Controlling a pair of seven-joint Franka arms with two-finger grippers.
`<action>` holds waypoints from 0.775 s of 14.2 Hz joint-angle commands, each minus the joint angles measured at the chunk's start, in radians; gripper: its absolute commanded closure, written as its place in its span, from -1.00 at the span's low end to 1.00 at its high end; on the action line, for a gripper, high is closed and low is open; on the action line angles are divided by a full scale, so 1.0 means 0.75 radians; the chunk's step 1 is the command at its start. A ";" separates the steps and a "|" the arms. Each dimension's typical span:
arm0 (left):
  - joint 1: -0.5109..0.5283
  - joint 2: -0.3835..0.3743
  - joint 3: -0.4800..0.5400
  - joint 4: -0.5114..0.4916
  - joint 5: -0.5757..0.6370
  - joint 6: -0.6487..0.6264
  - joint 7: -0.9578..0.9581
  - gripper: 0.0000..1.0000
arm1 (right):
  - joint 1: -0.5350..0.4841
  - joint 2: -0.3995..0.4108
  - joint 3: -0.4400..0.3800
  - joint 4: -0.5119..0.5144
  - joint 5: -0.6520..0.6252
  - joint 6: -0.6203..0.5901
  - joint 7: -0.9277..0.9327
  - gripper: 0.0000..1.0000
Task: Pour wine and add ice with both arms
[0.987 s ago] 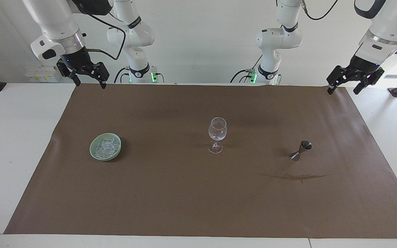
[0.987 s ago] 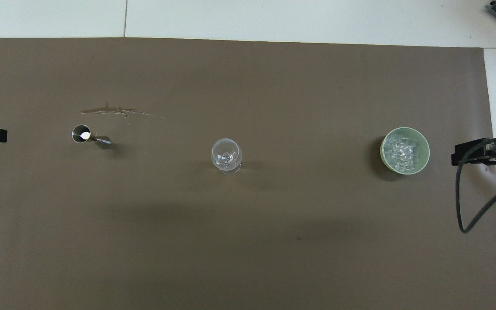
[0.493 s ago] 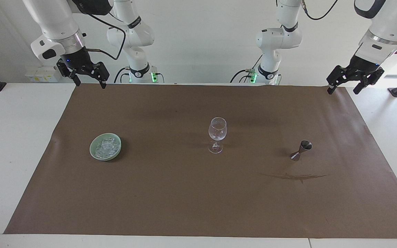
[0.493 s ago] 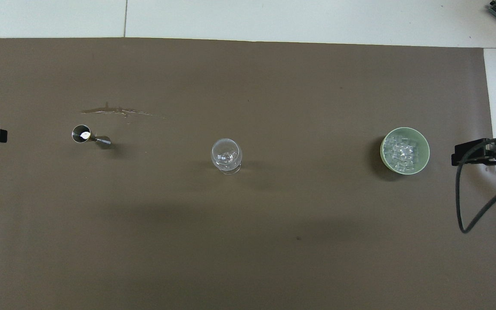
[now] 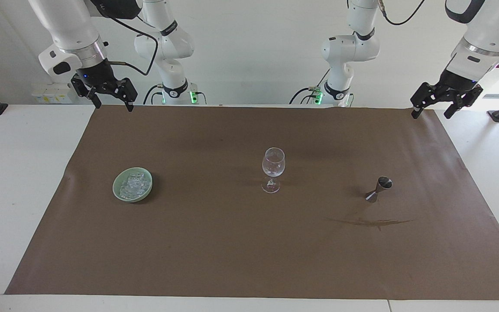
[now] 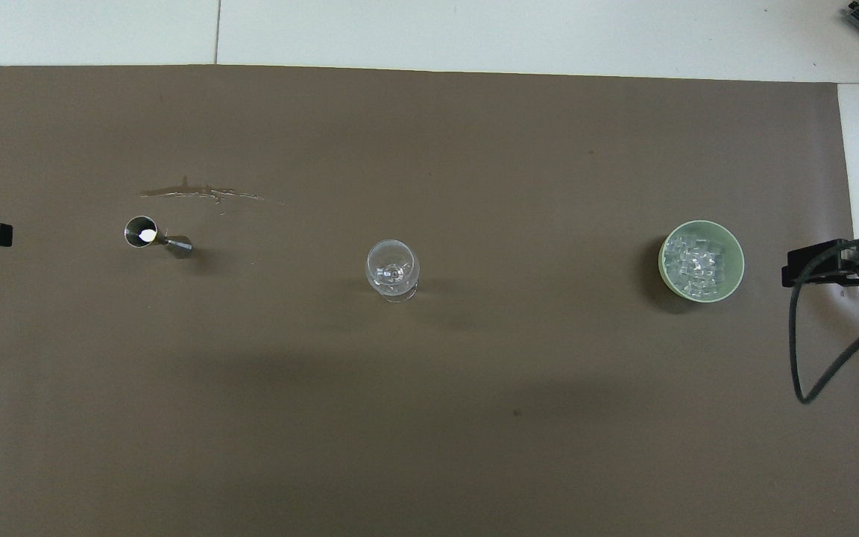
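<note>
While both grippers, left (image 5: 434, 106) and right (image 5: 111, 96), hung open (empty), a careless reach risked toppling the slender wine glass (image 5: 273, 169).

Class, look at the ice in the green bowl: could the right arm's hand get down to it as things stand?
Probably yes. The right hand hangs open at the bowl's end of the table, and the ice lies uncovered with nothing around it.

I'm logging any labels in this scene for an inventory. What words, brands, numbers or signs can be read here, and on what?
None can be read.
Small white boxes with yellow marks at the table's edge near the right arm's base: marks too small to read.
Green ceramic bowl, clear stemmed wine glass, steel jigger: no text visible.
</note>
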 commanded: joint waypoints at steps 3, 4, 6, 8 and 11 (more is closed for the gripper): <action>0.016 -0.037 -0.013 -0.038 0.006 -0.010 -0.001 -1.00 | -0.008 -0.017 0.007 -0.018 0.010 0.006 -0.031 -1.00; 0.016 -0.037 -0.011 -0.038 0.006 -0.010 -0.001 -1.00 | -0.010 -0.017 0.007 -0.018 0.010 0.006 -0.031 -1.00; 0.016 -0.037 -0.013 -0.038 0.006 -0.010 -0.001 -1.00 | -0.008 -0.017 0.007 -0.018 0.010 0.006 -0.033 -1.00; 0.016 -0.037 -0.011 -0.038 0.006 -0.010 -0.001 -1.00 | -0.008 -0.017 0.007 -0.018 0.010 0.006 -0.033 -1.00; 0.008 -0.039 -0.015 -0.032 0.006 -0.024 -0.007 -1.00 | -0.010 -0.017 0.007 -0.018 0.010 0.006 -0.033 -1.00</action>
